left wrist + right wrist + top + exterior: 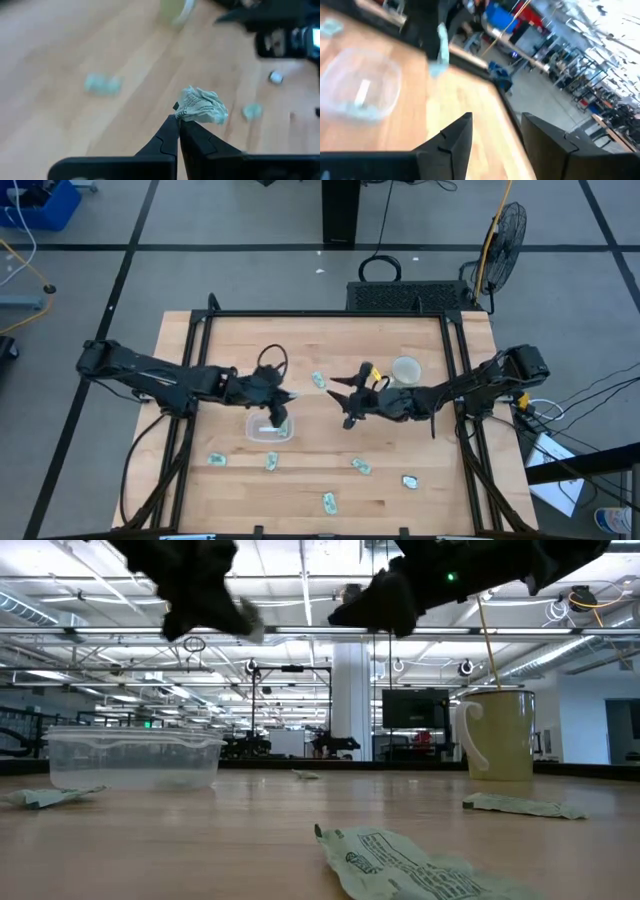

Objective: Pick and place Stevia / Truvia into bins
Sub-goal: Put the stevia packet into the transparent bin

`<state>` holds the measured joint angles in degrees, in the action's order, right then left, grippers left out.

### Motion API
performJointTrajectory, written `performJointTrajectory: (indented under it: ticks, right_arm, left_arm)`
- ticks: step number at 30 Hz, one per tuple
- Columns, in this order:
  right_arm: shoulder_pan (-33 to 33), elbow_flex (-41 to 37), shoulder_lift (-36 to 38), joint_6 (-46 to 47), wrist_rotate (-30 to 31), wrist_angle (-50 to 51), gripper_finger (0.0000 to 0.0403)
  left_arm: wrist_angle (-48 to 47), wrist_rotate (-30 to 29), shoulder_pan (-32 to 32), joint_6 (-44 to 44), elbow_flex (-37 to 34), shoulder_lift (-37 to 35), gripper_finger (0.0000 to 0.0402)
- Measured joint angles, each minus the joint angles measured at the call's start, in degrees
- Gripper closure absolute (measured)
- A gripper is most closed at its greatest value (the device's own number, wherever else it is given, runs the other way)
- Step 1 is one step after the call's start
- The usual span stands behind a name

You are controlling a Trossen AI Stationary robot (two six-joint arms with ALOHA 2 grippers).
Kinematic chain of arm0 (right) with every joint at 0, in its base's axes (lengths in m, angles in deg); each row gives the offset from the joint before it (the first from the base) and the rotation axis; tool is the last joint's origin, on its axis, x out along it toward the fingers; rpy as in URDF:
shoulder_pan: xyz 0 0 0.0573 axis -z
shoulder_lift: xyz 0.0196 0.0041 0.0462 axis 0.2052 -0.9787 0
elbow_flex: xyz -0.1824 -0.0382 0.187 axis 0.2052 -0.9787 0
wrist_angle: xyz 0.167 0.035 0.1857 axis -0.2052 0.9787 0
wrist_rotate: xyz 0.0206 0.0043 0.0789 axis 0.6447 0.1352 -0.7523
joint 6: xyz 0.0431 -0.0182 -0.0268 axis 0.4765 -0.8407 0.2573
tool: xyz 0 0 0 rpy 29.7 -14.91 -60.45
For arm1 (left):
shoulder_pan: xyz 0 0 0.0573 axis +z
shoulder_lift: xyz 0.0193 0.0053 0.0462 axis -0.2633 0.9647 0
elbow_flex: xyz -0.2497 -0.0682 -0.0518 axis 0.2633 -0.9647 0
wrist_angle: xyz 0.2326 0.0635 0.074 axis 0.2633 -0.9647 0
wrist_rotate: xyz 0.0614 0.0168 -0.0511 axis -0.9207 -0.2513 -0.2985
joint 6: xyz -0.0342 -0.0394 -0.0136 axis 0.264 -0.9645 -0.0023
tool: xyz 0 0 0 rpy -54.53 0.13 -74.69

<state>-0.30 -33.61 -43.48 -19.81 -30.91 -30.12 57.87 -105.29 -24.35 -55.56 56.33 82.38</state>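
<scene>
My left gripper hangs above the far right edge of the clear tub, shut on a crumpled pale green sachet. One sachet lies flat in the tub. My right gripper is open in the air right of the tub, near the table's middle, and touches nothing. Several more sachets lie flat on the wood: one on the far side of the grippers, others toward the near edge. In the low view the tub stands on the left. My left gripper pinches the crumpled sachet by one edge between its two fingertips. The sachet is lifted clear of the table and sticks out beyond the tips. In the low view it shows as a pale scrap high above the tub.
A yellow-green mug stands on the right far part of the table, behind my right arm. Black frame rails run along the table's left, right and far sides. More sachets lie near the near edge.
</scene>
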Motion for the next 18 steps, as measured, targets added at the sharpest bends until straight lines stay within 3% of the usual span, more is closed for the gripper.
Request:
performJointTrajectory:
  ticks: [5, 8, 12, 18]
  right_arm:
    - [-1.61, 0.0, 0.04, 1.46, 0.06, 6.33, 0.0238]
    - [-1.91, 0.01, 0.06, 1.76, 0.06, 6.18, 0.0239]
    - [-1.95, 0.02, 0.06, 1.76, -0.05, 6.39, 0.0242]
    - [-1.95, 0.02, 0.06, 1.75, 0.06, 6.76, 0.0243]
  left_arm:
    - [-19.75, 1.19, -3.8, -15.48, -0.04, -1.35, 0.0396]
    - [-24.58, 4.97, -5.4, -24.49, -1.3, -0.53, 0.039]
    - [-19.13, 10.41, -6.65, -31.27, -4.99, -0.09, 0.0384]
    - [-3.07, 16.46, -7.35, -38.19, -12.33, 0.19, 0.0392]
